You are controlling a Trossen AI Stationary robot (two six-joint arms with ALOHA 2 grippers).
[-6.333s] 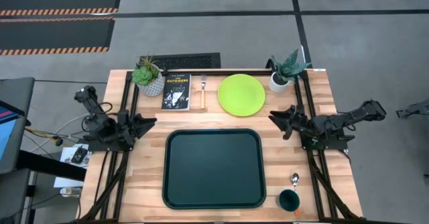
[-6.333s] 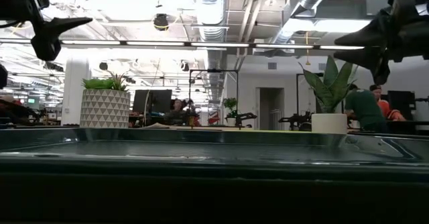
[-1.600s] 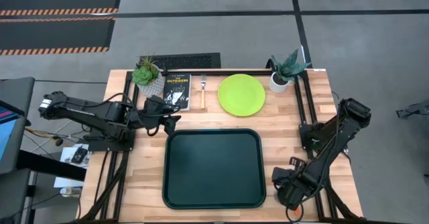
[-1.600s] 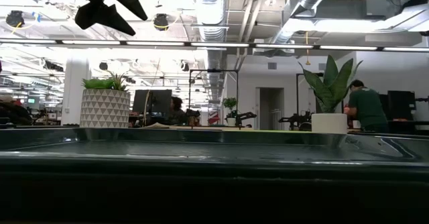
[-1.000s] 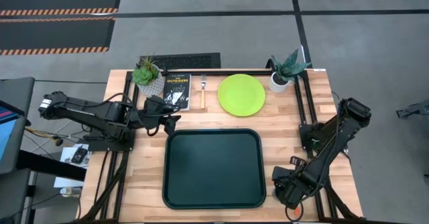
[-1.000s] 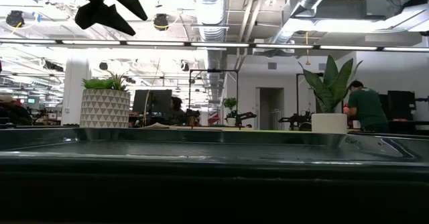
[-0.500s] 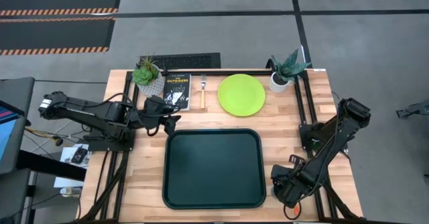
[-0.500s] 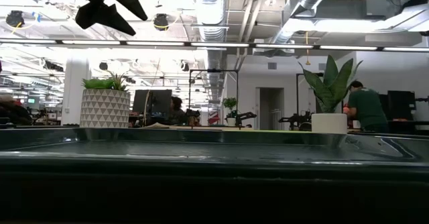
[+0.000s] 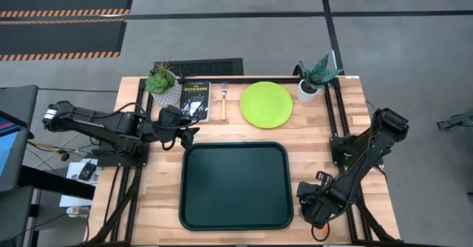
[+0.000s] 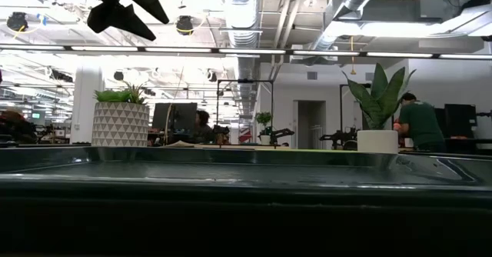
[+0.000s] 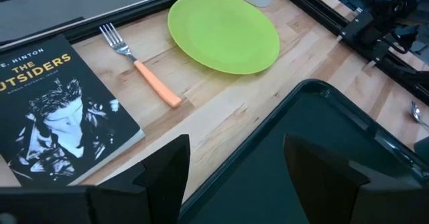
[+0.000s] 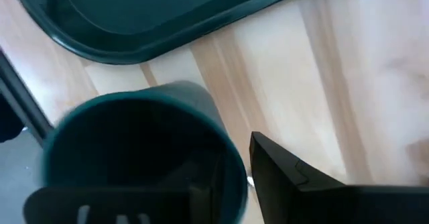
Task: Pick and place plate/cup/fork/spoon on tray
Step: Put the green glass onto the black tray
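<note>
The dark green tray (image 9: 235, 185) lies in the middle of the table. The lime-green plate (image 9: 266, 103) and the fork (image 9: 224, 104) lie beyond the tray's far edge, next to a black book (image 9: 194, 100). My left gripper (image 9: 182, 134) hovers open above the tray's far left corner, holding nothing. My right gripper (image 9: 313, 211) is at the table's near right, beside the tray's near right corner, part open around the wall of the dark green cup (image 12: 134, 153). The gripper hides the cup in the high view. The spoon's silver bowl (image 11: 416, 113) shows only in the left wrist view. My right gripper has the cup's wall at its rim (image 12: 231, 167) between its fingers, one finger inside the cup and the other finger (image 12: 295, 180) outside it. The fingers come from above, almost straight down. Whether the cup's base is off the table, I cannot tell.
Two white plant pots stand at the far corners, one on the left (image 9: 164, 88) and one on the right (image 9: 308, 89). Black frame rails (image 9: 336, 114) run along both table sides. People show in the room beyond the table in the low view.
My right gripper has moved a long way toward the table's near edge, down to the cup. My left arm has reached out over the tray's far left corner.
</note>
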